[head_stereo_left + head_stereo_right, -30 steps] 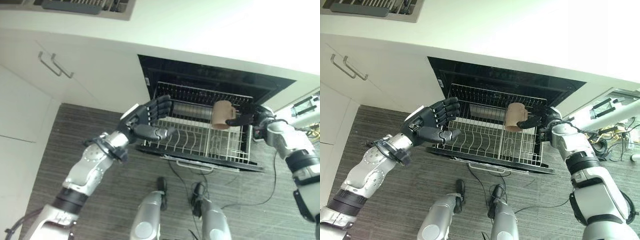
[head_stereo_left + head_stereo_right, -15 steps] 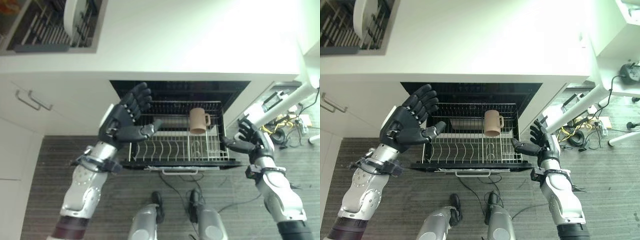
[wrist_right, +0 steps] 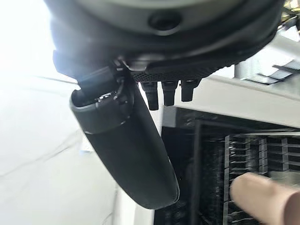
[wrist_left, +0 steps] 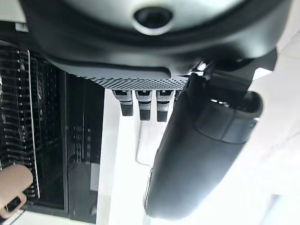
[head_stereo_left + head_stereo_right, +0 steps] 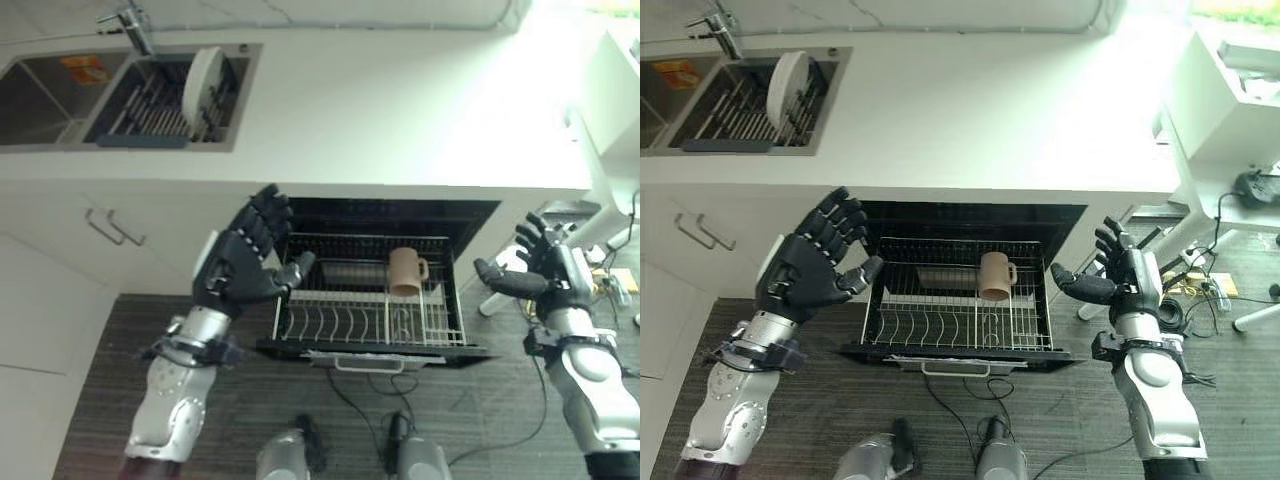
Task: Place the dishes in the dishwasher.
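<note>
A long white bench (image 5: 970, 110) runs above white cabinet doors with metal bar handles (image 5: 108, 227) — a steel sink (image 5: 670, 105) with a chrome tap (image 5: 135, 25) sits at its far left. Dark striped floor (image 5: 940, 415) lies below.

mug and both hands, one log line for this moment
mug: on its side in dishwasher rack | left hand: open, empty | right hand: open, empty | plate: in sink rack

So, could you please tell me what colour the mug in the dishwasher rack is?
The mug is light tan, clearest in the right eye view.
</note>
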